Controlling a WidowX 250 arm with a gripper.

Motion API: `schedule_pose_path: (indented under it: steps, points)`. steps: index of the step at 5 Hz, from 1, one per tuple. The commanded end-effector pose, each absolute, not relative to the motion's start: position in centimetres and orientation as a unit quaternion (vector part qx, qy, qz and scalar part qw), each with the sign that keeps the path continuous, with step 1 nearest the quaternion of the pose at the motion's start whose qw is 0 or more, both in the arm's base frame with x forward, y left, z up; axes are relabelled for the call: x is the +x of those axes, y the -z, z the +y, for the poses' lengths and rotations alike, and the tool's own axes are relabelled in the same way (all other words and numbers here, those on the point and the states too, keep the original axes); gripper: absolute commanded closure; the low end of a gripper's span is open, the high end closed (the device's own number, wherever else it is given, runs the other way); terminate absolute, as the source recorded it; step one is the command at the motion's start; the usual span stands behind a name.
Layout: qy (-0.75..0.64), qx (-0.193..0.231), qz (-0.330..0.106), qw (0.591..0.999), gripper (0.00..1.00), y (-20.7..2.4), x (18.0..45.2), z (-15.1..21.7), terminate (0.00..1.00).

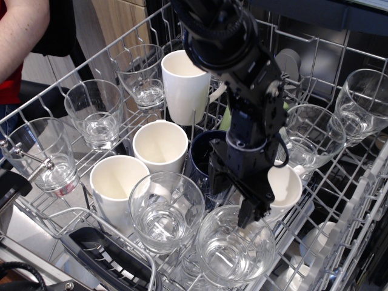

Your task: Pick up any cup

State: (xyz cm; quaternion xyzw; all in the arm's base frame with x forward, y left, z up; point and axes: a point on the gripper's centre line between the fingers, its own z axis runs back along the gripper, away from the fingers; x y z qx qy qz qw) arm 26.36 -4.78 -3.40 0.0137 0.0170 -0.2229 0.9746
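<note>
Several clear glass tumblers stand upright in a wire dishwasher rack (364, 200). The nearest ones are at the front (235, 250) and front left (167, 212). More stand on the left (97, 112) and on the right (309, 142). My black gripper (233, 197) hangs from above over the middle of the rack, jaws apart and empty. One fingertip (247, 216) is at the far rim of the front tumbler. The other finger (216, 180) is by the dark blue cup (203, 159), which the arm partly hides.
White ceramic cups stand at the back (187, 82), centre left (159, 145), front left (115, 182) and behind the gripper (284, 188). A person's arm (18, 30) is at the top left. A black basket (103, 254) sits at the front edge. The rack is tightly packed.
</note>
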Motion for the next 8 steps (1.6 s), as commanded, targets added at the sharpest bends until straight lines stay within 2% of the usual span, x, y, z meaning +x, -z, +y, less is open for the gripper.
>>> schedule_pose_path:
  steps: [1, 2, 3, 4, 6, 7, 8]
  points:
    - [0.195, 0.011, -0.002, 0.981, 0.0, 5.4, 27.5, -5.0, 0.0]
    - [0.188, 0.021, 0.002, 0.982, 0.0, 7.0, 27.8, -5.2, 0.0]
    - [0.188, 0.022, -0.005, 0.982, 0.0, 7.5, 27.5, -5.2, 0.0]
    - [0.178, 0.023, 0.001, 0.984, 1.0, 8.1, 27.5, -5.2, 0.0]
    - [0.174, 0.033, -0.01, 0.984, 1.0, 8.4, 27.5, -5.1, 0.0]
    - [0.173, 0.026, -0.006, 0.985, 1.0, 7.7, 27.8, -5.1, 0.0]
    - [0.181, 0.004, -0.015, 0.983, 1.0, 5.8, 27.7, -4.9, 0.0]
